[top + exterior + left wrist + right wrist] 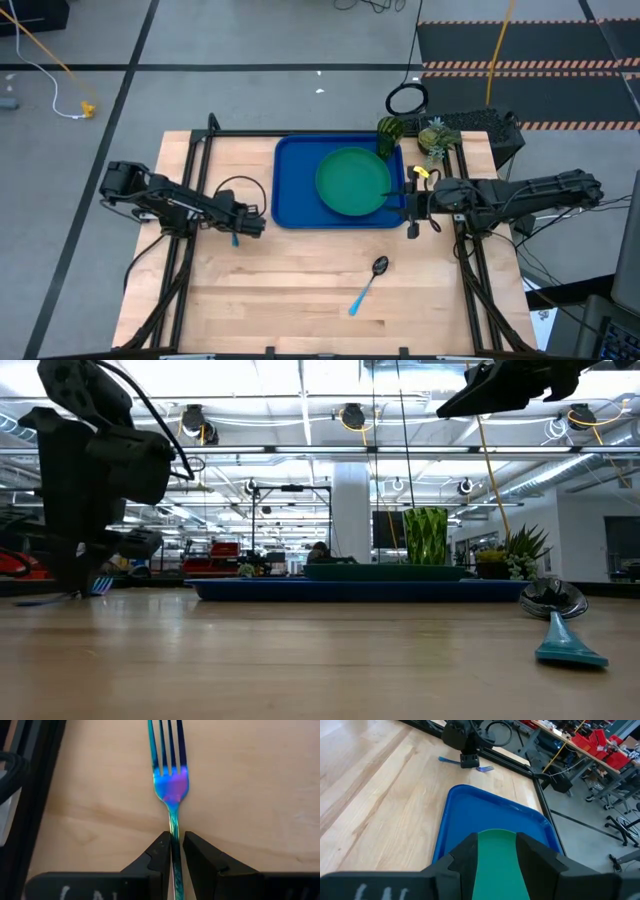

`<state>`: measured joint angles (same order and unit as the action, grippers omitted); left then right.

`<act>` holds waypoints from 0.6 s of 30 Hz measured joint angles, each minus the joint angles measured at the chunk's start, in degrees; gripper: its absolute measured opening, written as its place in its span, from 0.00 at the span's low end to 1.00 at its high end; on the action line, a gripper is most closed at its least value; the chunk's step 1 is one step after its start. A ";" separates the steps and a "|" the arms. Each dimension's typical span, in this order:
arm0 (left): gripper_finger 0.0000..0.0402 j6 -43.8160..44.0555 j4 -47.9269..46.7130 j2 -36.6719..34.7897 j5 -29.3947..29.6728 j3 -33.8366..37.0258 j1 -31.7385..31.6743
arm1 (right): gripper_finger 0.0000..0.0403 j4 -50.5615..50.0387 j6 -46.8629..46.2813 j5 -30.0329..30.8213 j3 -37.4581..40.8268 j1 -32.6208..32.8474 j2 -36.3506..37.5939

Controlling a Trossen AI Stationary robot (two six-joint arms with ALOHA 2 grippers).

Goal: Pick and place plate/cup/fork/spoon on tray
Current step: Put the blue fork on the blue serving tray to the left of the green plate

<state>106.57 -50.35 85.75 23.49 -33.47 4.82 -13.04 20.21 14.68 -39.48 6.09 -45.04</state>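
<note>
The light blue fork [171,780] lies on the wooden table left of the blue tray [292,180], with my left gripper [238,228] around it, not yet shut; it also shows in the right wrist view [484,768]. The green plate [352,182] lies flat in the tray. The green cup [388,135] stands upright at the tray's far right corner. The spoon [368,283] lies on the table near the front edge, its dark bowl toward the tray. My right gripper [497,852] is open, high above the tray's right part, with the plate showing below between its fingers. My left gripper has the fork's thin handle [174,832] between its two slightly open fingers, just behind the head. The fingers come from above, pointing down, and lie across the handle. The fork is level at the tabletop; whether it is lifted off the wood, I cannot tell.
A yellow-green pineapple-like toy [432,140] stands right of the cup, by the tray's far right corner. Black frame rails [190,200] run along the table's left and right sides. A black cable loop [240,190] lies beside my left gripper.
</note>
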 joint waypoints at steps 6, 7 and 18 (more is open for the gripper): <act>0.13 -2.62 0.57 0.09 1.48 0.06 -0.06 | 0.31 0.19 0.00 0.00 0.00 0.02 0.00; 0.11 -2.79 0.65 0.09 1.49 0.04 -0.06 | 0.31 0.36 0.00 0.00 0.00 0.02 0.00; 0.07 -6.80 0.87 0.25 1.79 -0.69 -0.12 | 0.31 0.83 -0.68 -0.04 0.00 0.02 0.00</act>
<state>99.78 -49.48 86.00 25.28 -34.16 4.69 -12.21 19.53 14.63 -39.48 6.11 -45.04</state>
